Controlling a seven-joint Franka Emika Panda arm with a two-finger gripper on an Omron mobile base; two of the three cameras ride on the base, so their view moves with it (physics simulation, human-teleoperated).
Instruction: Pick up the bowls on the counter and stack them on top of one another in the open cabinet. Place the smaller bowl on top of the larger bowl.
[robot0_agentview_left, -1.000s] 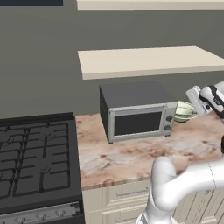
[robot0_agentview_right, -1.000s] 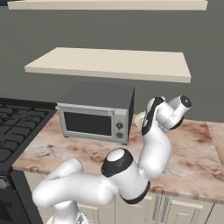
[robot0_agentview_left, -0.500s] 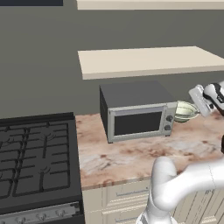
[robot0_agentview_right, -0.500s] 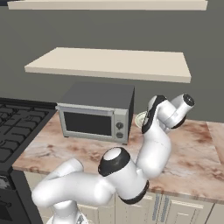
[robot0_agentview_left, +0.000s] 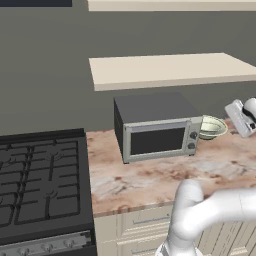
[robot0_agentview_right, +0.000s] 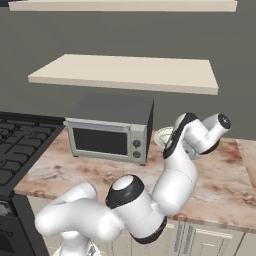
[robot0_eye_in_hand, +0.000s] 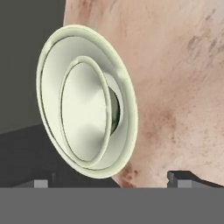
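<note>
Pale smaller bowl (robot0_eye_in_hand: 84, 109) inside larger bowl (robot0_eye_in_hand: 124, 92), hand and both base views.

Pale greenish-white larger bowl (robot0_eye_in_hand: 118, 113) with the matching smaller bowl (robot0_eye_in_hand: 83, 111); pinkish-beige, brown-veined marbled table (robot0_agentview_left: 150, 175); grey microwave (robot0_agentview_left: 155, 127); black stove (robot0_agentview_left: 40, 185); plain beige cabinet shelf (robot0_agentview_left: 170, 70).

You are looking at two glazed, ceramic-looking bowls: the smaller bowl (robot0_eye_in_hand: 83, 111) and the larger bowl (robot0_eye_in_hand: 124, 87) are glossy, smooth, pale greenish-white. Your table (robot0_agentview_left: 150, 182) reads as polished marbled stone, pinkish-beige with brown veins. The microwave (robot0_agentview_left: 157, 127) looks like brushed grey metal with a dark glassy door. The open cabinet (robot0_agentview_left: 170, 70) shelf is flat, matt beige board. The stove (robot0_agentview_left: 40, 185) top is matt black, and the arm (robot0_agentview_right: 175, 175) is smooth white plastic.
</note>
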